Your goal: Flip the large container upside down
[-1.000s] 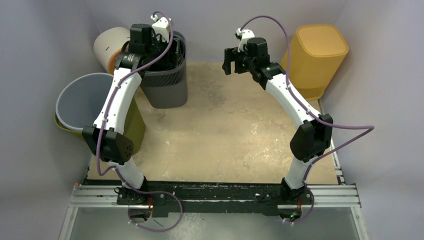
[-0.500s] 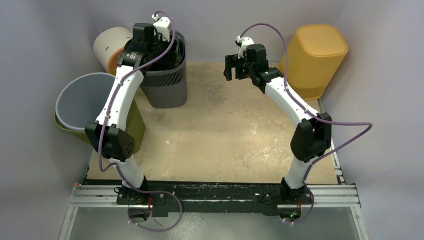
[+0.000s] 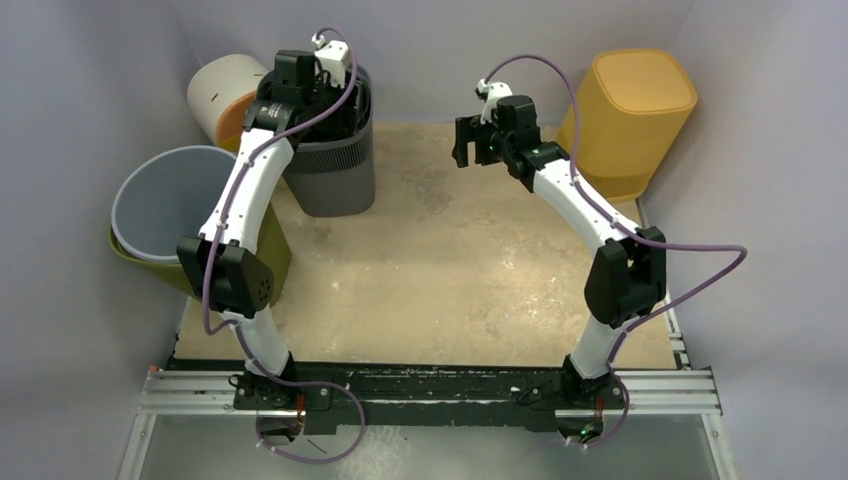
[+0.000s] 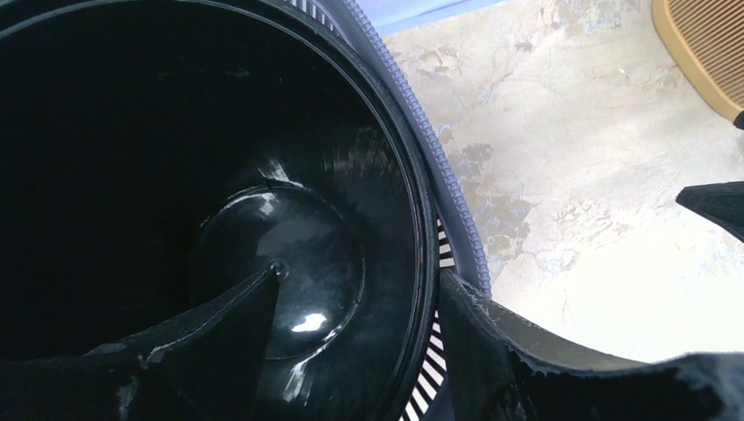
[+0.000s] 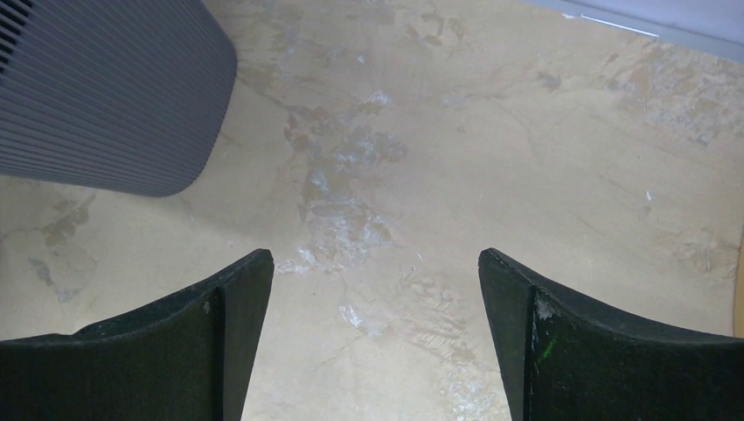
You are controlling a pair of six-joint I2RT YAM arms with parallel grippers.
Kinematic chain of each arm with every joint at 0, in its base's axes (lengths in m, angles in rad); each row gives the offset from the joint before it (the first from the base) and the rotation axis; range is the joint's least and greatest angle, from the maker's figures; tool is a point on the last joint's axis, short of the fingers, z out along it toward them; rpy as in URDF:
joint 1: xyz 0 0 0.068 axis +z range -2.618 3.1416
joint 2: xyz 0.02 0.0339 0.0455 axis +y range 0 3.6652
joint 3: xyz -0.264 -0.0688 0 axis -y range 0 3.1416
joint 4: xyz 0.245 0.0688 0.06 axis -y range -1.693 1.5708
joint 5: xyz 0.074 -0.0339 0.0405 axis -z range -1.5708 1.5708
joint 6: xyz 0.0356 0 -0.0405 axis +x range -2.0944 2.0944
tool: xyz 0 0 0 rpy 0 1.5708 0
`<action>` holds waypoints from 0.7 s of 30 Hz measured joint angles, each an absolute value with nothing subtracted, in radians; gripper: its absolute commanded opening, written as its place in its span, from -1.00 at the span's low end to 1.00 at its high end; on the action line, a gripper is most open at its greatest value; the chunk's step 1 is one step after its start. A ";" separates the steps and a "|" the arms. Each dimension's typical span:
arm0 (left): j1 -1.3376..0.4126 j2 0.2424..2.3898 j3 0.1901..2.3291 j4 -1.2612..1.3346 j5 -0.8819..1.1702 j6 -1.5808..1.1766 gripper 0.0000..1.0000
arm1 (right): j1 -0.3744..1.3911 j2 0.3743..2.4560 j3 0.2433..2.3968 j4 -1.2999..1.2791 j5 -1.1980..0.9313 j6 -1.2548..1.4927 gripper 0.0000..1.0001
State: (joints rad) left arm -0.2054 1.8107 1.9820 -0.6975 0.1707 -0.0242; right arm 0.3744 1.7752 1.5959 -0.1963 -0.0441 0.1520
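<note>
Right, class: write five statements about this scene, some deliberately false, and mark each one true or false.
1. The dark container stands mouth up. True.
2. The left jaws straddle its rim, one inside, one outside. True.
3. The right jaws grip the yellow bin. False: they hang open and empty over the table.
4. The yellow bin stands on the left. False: the yellow bin is at the right rear.
5. The container is full. False: the left wrist view shows its bare bottom.
</note>
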 measured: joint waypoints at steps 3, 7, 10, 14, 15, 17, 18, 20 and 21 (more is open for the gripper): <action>-0.211 1.836 1.994 -0.700 0.163 -0.014 0.20 | 0.370 1.766 1.575 -0.195 -0.044 0.154 0.77; -0.223 1.874 2.031 -0.701 0.148 -0.003 0.10 | 0.358 1.739 1.548 -0.189 -0.045 0.155 0.77; -0.233 1.886 2.040 -0.699 0.135 0.001 -0.32 | 0.350 1.725 1.539 -0.183 -0.046 0.155 0.77; -0.253 1.889 2.041 -0.699 0.129 0.009 -0.67 | 0.338 1.714 1.517 -0.167 -0.048 0.159 0.77; -0.257 1.890 2.041 -0.698 0.128 0.011 -0.64 | 0.334 1.713 1.512 -0.166 -0.049 0.160 0.77; -0.260 1.890 2.041 -0.698 0.124 0.013 -0.76 | 0.331 1.713 1.503 -0.162 -0.050 0.165 0.77; -0.260 1.890 2.041 -0.698 0.122 0.012 -0.98 | 0.328 1.713 1.497 -0.160 -0.051 0.166 0.77; -0.262 1.890 2.041 -0.698 0.109 0.011 -1.00 | 0.326 1.713 1.489 -0.158 -0.053 0.170 0.76; -0.263 1.890 2.041 -0.698 0.091 0.013 -1.00 | 0.326 1.713 1.486 -0.158 -0.053 0.172 0.76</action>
State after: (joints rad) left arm -0.2626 1.8900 2.0411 -0.6979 0.0910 0.0132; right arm 0.3260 1.7134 1.4857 -0.1581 -0.0532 0.1722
